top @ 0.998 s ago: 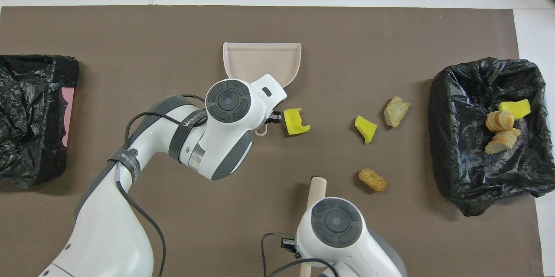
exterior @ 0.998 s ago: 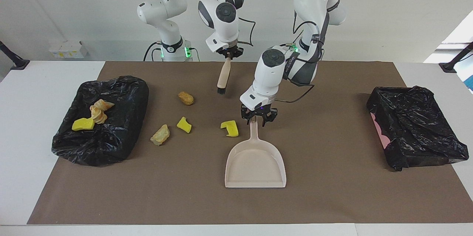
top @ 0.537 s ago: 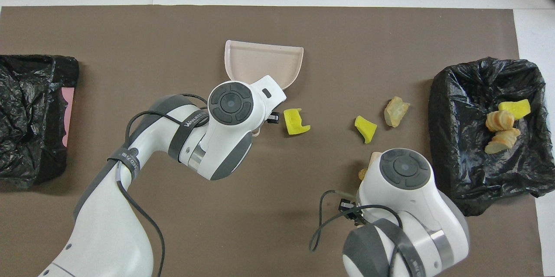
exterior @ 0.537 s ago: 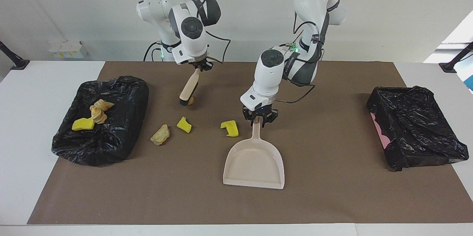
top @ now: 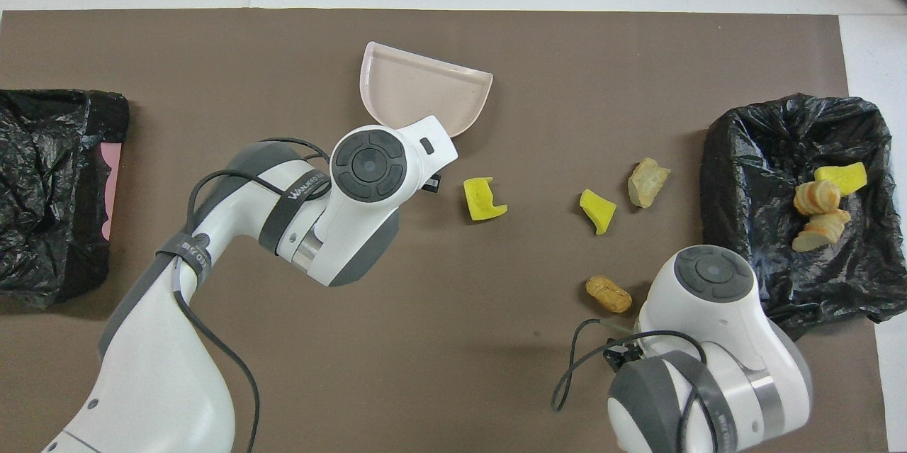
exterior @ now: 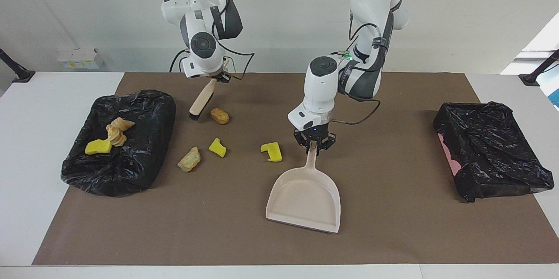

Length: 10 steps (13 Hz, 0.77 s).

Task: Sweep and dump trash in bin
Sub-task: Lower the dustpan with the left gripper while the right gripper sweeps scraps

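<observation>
My left gripper (exterior: 313,141) is shut on the handle of the pale pink dustpan (exterior: 305,200), whose pan (top: 424,88) rests on the brown mat, mouth away from the robots. My right gripper (exterior: 212,79) is shut on a wooden brush (exterior: 200,102). The brush's dark bristles hang low between a brown lump (exterior: 219,115) and the black-lined bin (exterior: 144,108). Loose trash lies on the mat: that brown lump (top: 608,294), a yellow sponge piece (exterior: 217,147), a tan lump (exterior: 189,159), and a yellow sponge piece (exterior: 272,151) beside the dustpan handle. In the overhead view both wrists hide their grippers.
Inside the bin at the right arm's end (top: 737,155) lie a yellow scrap (exterior: 98,146) and bread-like lumps (exterior: 117,131). A second black-lined bin (exterior: 489,152) stands at the left arm's end. The brown mat (exterior: 393,235) covers most of the white table.
My left gripper closed on the dustpan handle and the pan turned slightly. My right arm swung the brush toward its own end of the table, past the brown lump.
</observation>
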Each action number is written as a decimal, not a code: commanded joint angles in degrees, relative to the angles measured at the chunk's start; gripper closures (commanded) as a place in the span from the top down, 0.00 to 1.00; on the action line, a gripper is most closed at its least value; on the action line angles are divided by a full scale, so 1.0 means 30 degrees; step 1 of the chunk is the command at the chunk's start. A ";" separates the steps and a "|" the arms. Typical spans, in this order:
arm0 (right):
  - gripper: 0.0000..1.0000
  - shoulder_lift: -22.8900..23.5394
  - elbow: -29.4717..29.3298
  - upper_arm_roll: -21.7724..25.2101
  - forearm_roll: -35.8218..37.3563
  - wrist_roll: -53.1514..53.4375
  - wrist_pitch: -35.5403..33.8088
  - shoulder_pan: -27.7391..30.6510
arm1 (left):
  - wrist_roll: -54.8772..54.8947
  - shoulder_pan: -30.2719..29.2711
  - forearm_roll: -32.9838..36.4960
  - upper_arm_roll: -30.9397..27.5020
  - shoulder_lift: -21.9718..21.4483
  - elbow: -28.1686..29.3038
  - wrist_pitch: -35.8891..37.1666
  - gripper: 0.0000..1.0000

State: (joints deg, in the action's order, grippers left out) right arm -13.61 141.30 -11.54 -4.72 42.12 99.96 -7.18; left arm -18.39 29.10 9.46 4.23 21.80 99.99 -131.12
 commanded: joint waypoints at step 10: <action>0.00 0.6786 -0.5843 -0.0312 -0.0505 -0.0506 0.4062 -0.3053 | 1.6896 -0.3632 0.0099 0.0114 -0.3749 0.0509 0.6703 0.00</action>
State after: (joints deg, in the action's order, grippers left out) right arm 1.64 128.66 -12.30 -5.35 42.09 112.34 -15.19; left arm 25.05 20.09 9.49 4.14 12.77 100.13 -112.94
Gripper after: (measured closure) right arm 0.740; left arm 0.674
